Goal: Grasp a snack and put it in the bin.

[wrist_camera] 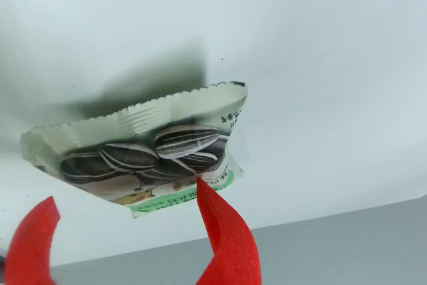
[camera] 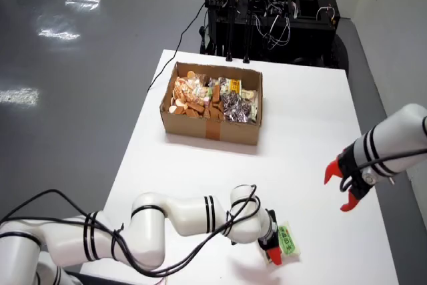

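The gripper (wrist_camera: 127, 231) is seen in the wrist view with its red fingers (wrist_camera: 227, 238) spread, one at each lower side of a snack packet (wrist_camera: 143, 151); no pinching of the packet can be made out. The packet is pale green-white with a crimped top edge, and striped sunflower seeds are pictured on its face. A green band with small print is carried along its lower edge, and a column of characters along its right edge; neither can be read. In the overhead view the packet (camera: 287, 239) is found on the white table (camera: 307, 125) near the front edge, well apart from the cardboard box (camera: 212, 125) filled with snacks.
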